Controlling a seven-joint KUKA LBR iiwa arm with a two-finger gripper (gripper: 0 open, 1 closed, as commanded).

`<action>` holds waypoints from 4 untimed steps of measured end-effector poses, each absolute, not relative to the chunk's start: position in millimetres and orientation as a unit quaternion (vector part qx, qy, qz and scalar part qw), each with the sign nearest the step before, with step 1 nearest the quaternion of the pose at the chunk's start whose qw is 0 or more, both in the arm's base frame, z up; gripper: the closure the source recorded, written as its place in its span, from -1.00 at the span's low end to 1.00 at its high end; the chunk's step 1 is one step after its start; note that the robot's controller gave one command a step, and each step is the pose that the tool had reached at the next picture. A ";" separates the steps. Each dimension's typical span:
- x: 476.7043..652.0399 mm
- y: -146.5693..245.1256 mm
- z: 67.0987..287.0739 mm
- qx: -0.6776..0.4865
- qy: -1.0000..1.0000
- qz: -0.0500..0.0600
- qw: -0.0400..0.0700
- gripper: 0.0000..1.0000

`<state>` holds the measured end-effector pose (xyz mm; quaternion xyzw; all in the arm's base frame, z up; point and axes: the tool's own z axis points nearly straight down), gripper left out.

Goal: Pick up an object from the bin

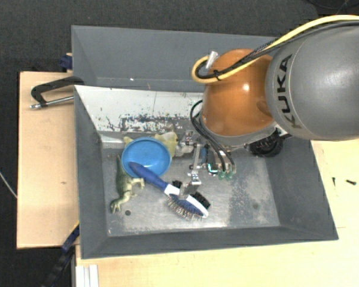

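Dish brush (pixel 161 184): mid-bin, blue handle end resting against the blue bowl (pixel 145 154), bristle head lying free; the likeliest pick.
Gripper (pixel 206 167): low, just beside that head; open or closed cannot be told.

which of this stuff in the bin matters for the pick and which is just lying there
In the job: pincer; blue-handled brush, nearest it.
Lying about: blue bowl; green toy dinosaur; pale yellow thing behind the bowl.
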<state>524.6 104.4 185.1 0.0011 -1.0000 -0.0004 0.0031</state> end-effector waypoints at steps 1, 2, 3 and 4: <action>519.0 89.7 82.4 -0.094 -0.996 -0.002 -0.002 -1.00; 507.0 85.2 100.9 -0.166 -0.986 -0.001 -0.001 -1.00; 494.7 92.8 100.2 -0.327 -0.945 -0.001 0.001 -1.00; 500.1 83.2 72.8 -0.370 -0.929 -0.002 0.002 -1.00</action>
